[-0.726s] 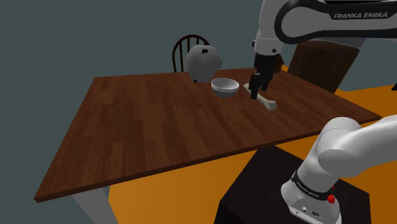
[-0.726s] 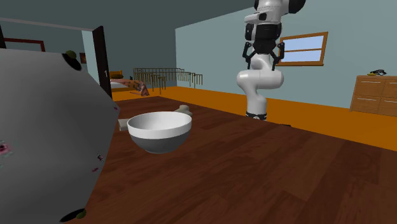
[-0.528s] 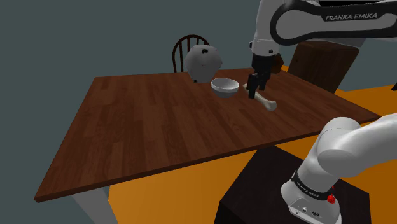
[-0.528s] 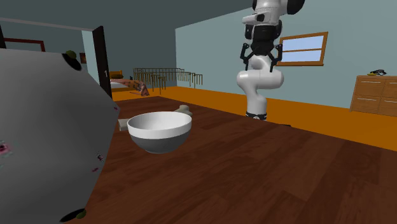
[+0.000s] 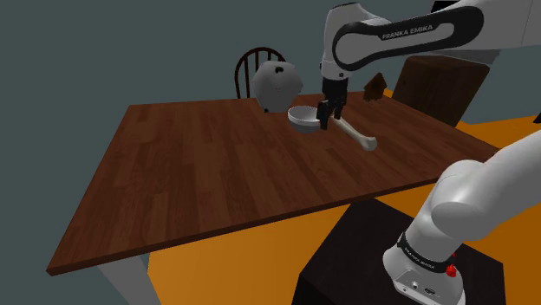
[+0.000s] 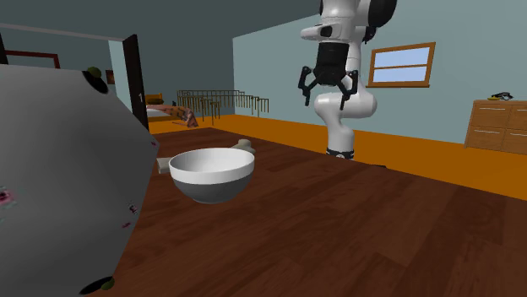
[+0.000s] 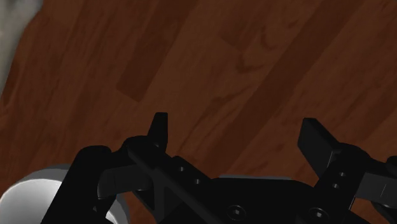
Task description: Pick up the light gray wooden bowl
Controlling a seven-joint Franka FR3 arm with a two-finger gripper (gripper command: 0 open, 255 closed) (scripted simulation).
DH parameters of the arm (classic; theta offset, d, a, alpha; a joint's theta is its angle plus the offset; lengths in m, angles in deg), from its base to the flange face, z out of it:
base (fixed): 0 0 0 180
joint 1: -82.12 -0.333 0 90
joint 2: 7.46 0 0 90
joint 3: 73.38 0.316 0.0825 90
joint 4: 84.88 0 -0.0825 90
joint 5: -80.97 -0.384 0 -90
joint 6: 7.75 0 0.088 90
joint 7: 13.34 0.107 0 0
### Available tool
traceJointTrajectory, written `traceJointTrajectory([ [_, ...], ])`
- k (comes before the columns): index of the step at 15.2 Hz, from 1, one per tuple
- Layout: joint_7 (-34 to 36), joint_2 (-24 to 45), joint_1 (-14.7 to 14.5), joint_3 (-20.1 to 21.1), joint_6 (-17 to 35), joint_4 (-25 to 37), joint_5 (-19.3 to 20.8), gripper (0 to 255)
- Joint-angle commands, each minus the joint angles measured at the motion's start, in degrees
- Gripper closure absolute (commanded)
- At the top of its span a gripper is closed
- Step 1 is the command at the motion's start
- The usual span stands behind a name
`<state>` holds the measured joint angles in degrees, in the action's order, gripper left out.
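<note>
The bowl (image 5: 303, 118) is light grey with a white inside and stands upright on the dark wooden table (image 5: 208, 173), towards its far side. My black gripper (image 5: 326, 117) hangs well above the table, still short of the bowl, on the shoulder view's right, fingers pointing down. The second exterior view has the bowl (image 6: 211, 175) close up and the gripper (image 6: 323, 93) well above the table behind it, fingers apart. In the wrist view the gripper (image 7: 238, 137) is open over bare wood, with the bowl (image 7: 25, 197) off to one side of the fingers, outside them.
A pale bone-shaped object (image 5: 355, 134) lies on the table just past the gripper. A large grey rounded object (image 5: 277, 85) stands behind the bowl, in front of a wooden chair (image 5: 253, 68). A brown cabinet (image 5: 438, 82) stands beyond the table.
The gripper has moved to the shoulder view's left, closer to the bowl, but is still high above the table and short of it. Bowl and bone have not moved.
</note>
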<state>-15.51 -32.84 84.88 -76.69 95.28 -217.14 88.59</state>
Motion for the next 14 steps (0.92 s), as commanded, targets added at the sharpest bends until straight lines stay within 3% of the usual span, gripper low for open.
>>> traceJointTrajectory([
  [1, -0.9, 4.0, 0.4, -0.7, 2.2, 2.0, 0.8, 0],
  [14, -6.9, 31.8, 3.1, -4.2, 9.4, 23.9, 2.9, 0],
])
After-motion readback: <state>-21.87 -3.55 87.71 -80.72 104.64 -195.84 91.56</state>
